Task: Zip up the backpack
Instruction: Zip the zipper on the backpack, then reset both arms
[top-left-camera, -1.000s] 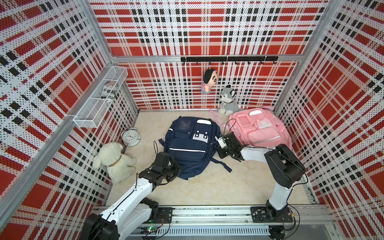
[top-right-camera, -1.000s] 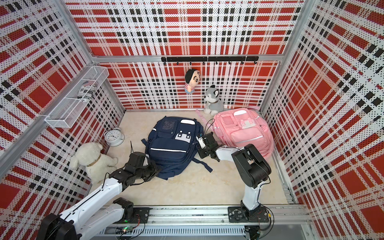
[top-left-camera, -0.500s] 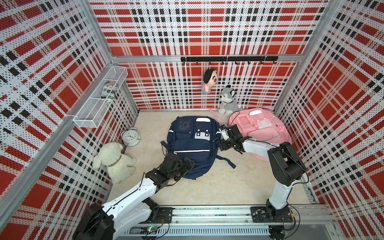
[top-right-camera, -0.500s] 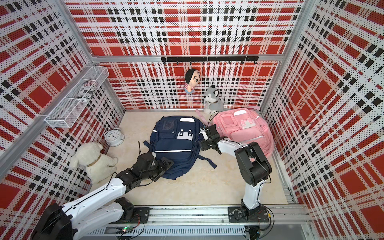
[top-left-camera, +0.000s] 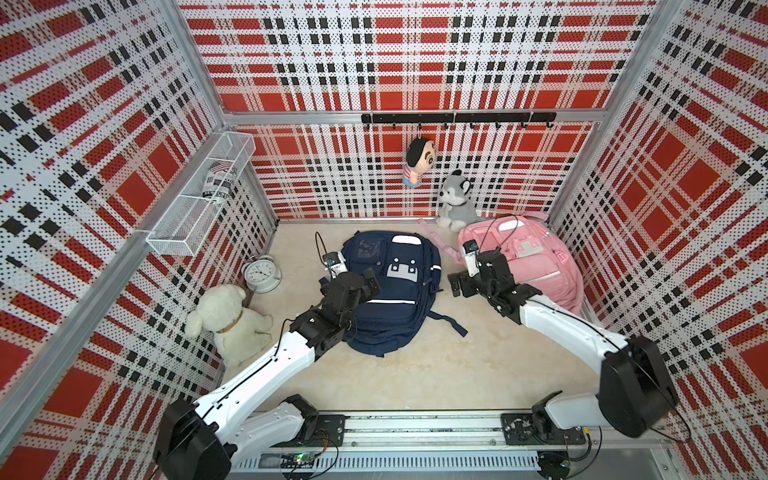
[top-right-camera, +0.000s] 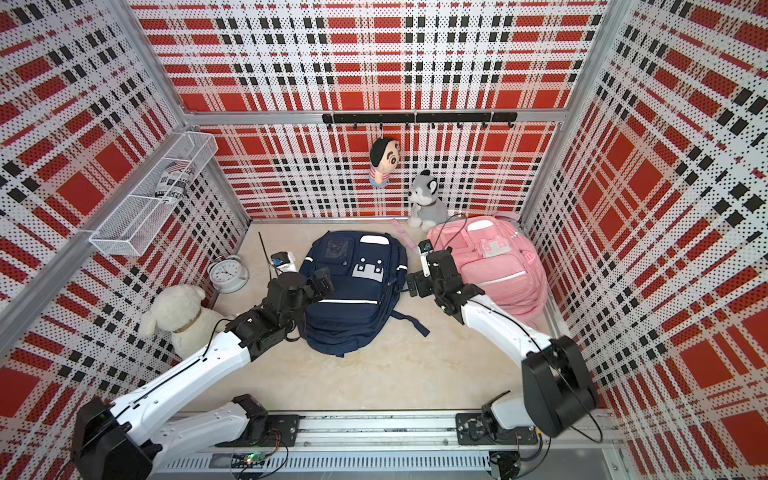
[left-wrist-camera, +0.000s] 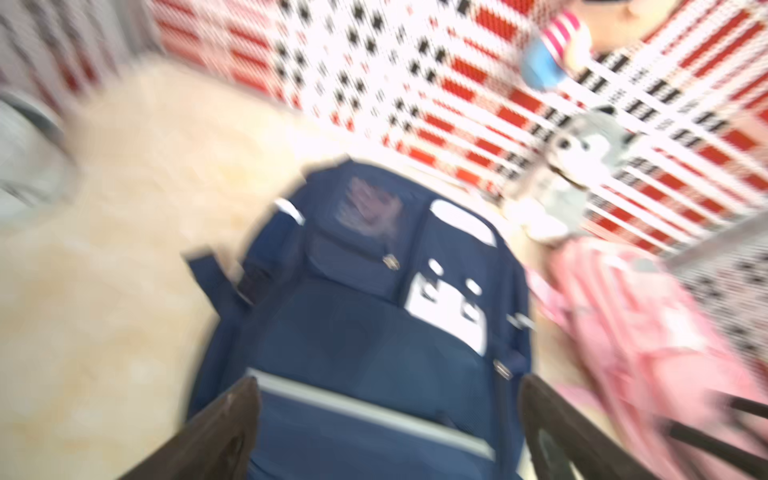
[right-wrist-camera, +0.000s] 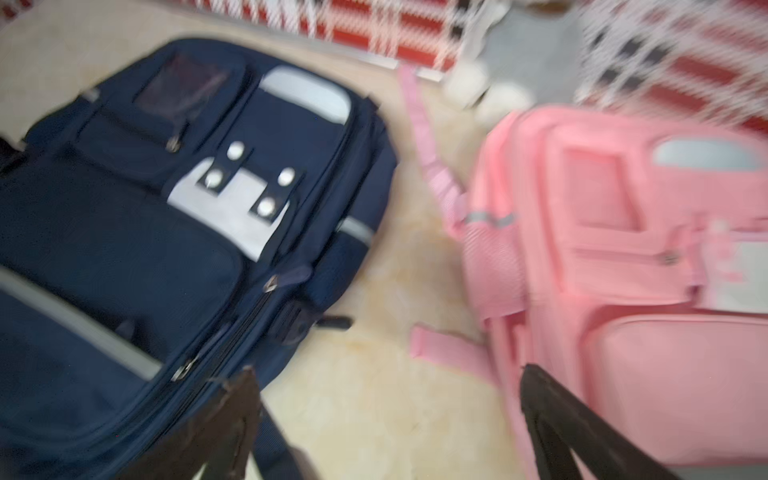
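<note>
Both tools open, flanking the backpack

The navy backpack (top-left-camera: 390, 291) lies flat, front up, mid-tabletop (top-left-camera: 415, 374). My left tool (left-wrist-camera: 388, 386) spreads wide over its lower panel, holding nothing, rising away after letting go. My right tool (right-wrist-camera: 388, 374), equally wide and empty, is just off its edge, also drawing back and up.

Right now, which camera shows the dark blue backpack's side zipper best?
The right wrist view: the side zipper of the navy backpack runs close up, two pulls visible, slightly blurred. Both top views show it tiny along the bag's edge; the left wrist view blurs it badly.
</note>
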